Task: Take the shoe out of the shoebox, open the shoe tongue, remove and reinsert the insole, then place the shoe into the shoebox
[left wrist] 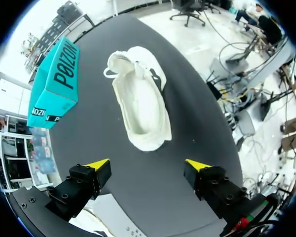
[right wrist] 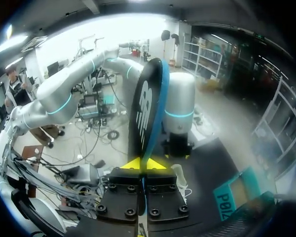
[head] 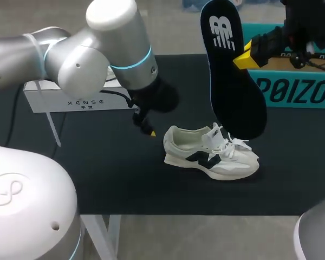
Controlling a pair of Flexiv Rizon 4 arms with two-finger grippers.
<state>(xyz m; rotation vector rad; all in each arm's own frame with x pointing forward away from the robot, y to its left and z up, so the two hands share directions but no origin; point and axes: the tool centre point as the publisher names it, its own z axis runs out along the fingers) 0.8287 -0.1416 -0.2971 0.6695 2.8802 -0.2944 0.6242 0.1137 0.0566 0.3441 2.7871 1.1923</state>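
A white sneaker (head: 210,151) with a dark side mark lies on the black table mat, toe to the right; in the left wrist view the sneaker (left wrist: 140,98) lies ahead of the fingers, its opening facing up. A dark insole (head: 231,69) with a white logo hangs above the shoe, my right gripper (head: 244,58) shut on its edge. In the right wrist view the insole (right wrist: 147,113) stands upright between the closed yellow tips of the right gripper (right wrist: 145,163). My left gripper (left wrist: 147,167) stands open a little behind the shoe's heel, nothing between its fingers; only one of its tips (head: 152,132) shows from above.
A teal shoebox (head: 298,81) stands at the back right of the mat, also seen as the teal shoebox (left wrist: 53,84) beyond the shoe's toe. A white flat box (head: 65,99) lies at the back left. The mat's front edge (head: 179,214) runs below the shoe.
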